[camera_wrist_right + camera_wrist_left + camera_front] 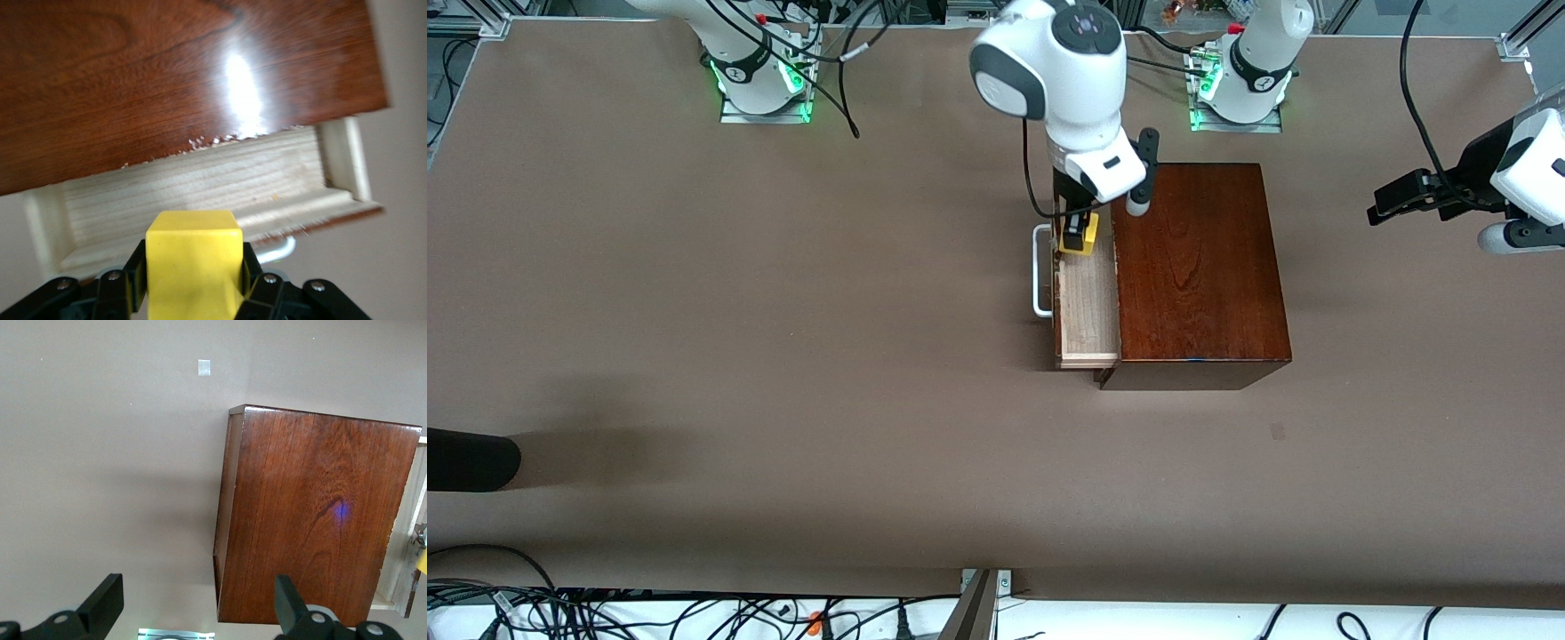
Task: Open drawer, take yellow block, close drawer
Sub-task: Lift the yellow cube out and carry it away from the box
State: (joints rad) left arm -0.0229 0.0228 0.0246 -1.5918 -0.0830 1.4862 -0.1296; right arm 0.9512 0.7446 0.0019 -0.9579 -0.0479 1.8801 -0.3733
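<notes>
open drawer (1089, 311) under right gripper (1076, 233) clamping yellow block (1079, 238)

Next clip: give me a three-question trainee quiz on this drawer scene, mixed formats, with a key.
1. True or false: the drawer is pulled out of the wooden box.
2. What does the right gripper hold? A) white handle B) yellow block C) nothing
3. Fill in: the left gripper, jaws open, waits over the table at the ___ arm's end.

Key: 1 true; 2 B; 3 left.
</notes>
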